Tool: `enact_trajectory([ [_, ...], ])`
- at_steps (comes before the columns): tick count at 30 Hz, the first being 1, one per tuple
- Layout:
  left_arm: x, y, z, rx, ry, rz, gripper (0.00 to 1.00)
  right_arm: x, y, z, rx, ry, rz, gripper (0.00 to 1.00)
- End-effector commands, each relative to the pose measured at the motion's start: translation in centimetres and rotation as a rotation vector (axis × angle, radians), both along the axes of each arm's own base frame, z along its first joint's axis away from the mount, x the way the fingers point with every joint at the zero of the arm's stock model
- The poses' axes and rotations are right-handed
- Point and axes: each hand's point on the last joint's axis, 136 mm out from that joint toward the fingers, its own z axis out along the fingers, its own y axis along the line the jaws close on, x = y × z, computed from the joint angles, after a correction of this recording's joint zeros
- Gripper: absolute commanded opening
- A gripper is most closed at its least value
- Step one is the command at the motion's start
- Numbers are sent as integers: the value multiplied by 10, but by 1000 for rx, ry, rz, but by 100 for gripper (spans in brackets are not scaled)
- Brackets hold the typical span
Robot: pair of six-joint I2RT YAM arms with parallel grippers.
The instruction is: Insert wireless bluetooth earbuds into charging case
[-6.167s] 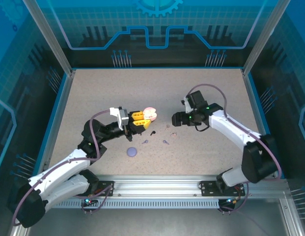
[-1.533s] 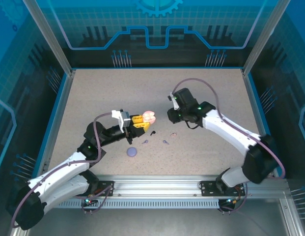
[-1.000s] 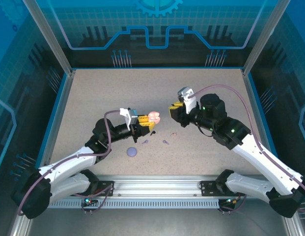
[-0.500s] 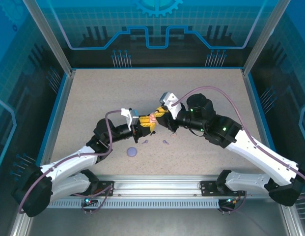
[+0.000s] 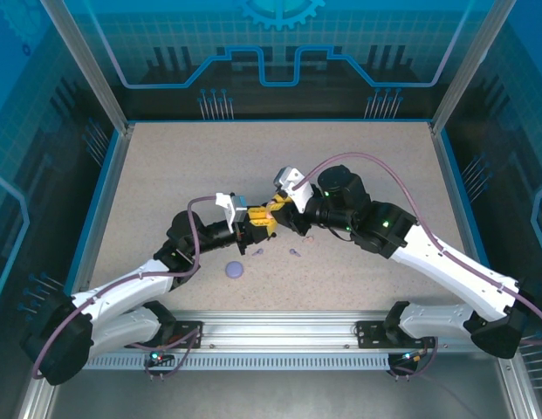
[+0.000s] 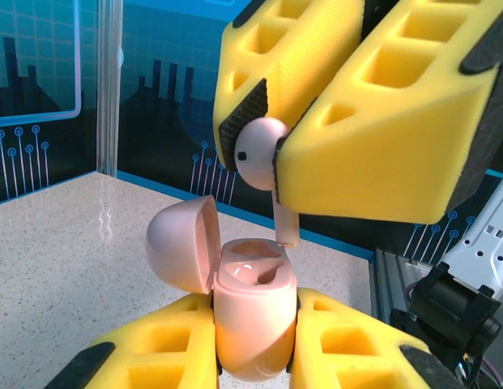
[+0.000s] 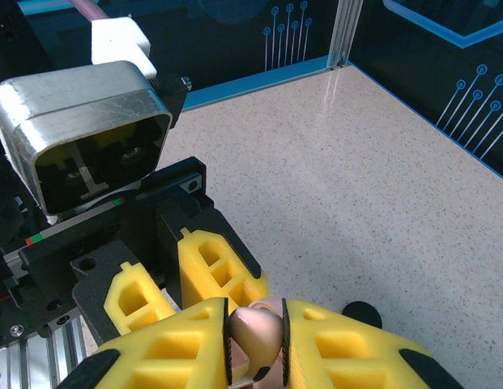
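Above worktop [image 5: 367,166] centre, my left gripper [image 5: 260,223] clamps the open case [image 6: 253,312]; my right gripper [image 7: 255,340] pinches a pink earbud [image 6: 256,154] just over it. Next, I think: lower it straight in.

A speckled table [image 5: 209,157] sits inside blue walls [image 5: 279,52].

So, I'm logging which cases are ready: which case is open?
The pale pink case, clamped in the left pincer, its lid swung back. The lavender case lies shut on the table.
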Motion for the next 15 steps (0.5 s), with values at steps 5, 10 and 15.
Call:
enact_trajectory([
  [5, -5, -2, 21, -32, -76, -19, 1, 0, 3, 0, -23, -12, 1, 21],
  [10, -5, -2, 21, -32, -77, -20, 1, 3, 2, -3, -33, -10, -15, 21],
  [15, -5, -2, 21, -31, -77, -18, 1, 3, 4, -5, -41, -6, -10, 21],
])
